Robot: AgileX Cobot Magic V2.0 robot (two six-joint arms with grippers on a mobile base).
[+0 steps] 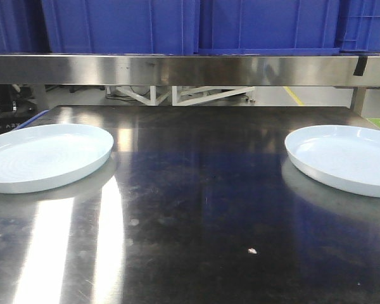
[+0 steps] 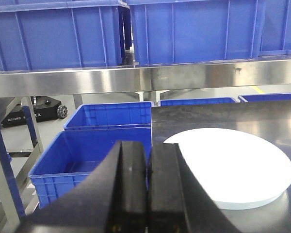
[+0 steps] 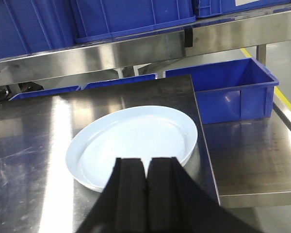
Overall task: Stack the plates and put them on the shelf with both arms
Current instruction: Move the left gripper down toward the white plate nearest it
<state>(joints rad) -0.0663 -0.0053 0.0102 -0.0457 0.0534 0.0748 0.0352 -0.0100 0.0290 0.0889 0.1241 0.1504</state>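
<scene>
Two pale bluish-white plates lie apart on the steel table. The left plate point(image 1: 41, 155) sits at the table's left edge and also shows in the left wrist view point(image 2: 230, 167). The right plate point(image 1: 345, 158) sits at the right edge and shows in the right wrist view point(image 3: 133, 143). My left gripper point(image 2: 148, 150) is shut and empty, hovering near the left plate's left side. My right gripper point(image 3: 146, 165) is shut and empty, over the right plate's near rim. Neither gripper shows in the front view.
A steel shelf rail point(image 1: 190, 68) runs across the back with blue bins point(image 1: 177, 25) on top. Blue crates point(image 2: 99, 150) stand on the floor left of the table. A blue crate point(image 3: 233, 90) sits on a lower steel surface to the right.
</scene>
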